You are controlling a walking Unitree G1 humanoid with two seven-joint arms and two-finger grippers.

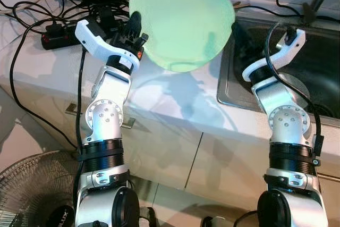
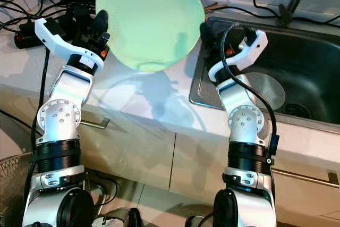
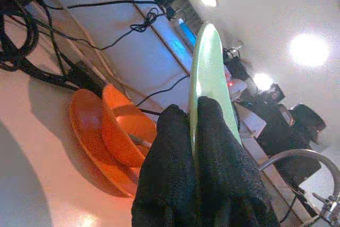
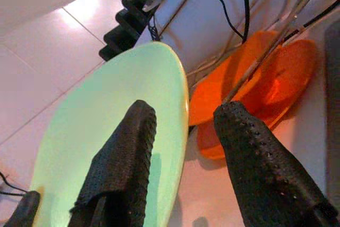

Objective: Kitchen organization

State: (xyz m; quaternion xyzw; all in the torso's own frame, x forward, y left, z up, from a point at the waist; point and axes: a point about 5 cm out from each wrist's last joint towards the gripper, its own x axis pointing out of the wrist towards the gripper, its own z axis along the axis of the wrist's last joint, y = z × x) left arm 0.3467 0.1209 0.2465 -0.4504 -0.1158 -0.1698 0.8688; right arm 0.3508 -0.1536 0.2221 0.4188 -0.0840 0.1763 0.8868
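A large pale green plate [image 1: 180, 19] is held up, tilted, above the white counter [image 1: 175, 104]. My left gripper [image 1: 135, 30] is shut on its left rim; in the left wrist view the two black fingers [image 3: 223, 168] pinch the plate's [image 3: 210, 67] edge. My right gripper [image 4: 186, 112] is open at the plate's right rim, beside the sink [image 2: 297, 78]. One finger [image 4: 122, 158] lies against the green face [image 4: 79, 131]. Behind on the counter, an orange bowl [image 3: 127, 126] sits on an orange plate [image 3: 85, 131], with thin sticks [image 4: 276, 35] over them.
A steel sink holds a clear round dish [image 2: 263, 89]. A power strip [image 1: 53, 38] and tangled black cables lie at the back left of the counter. Cabinet fronts with a handle [image 2: 98, 124] are below. A floor fan [image 1: 32, 184] stands at lower left.
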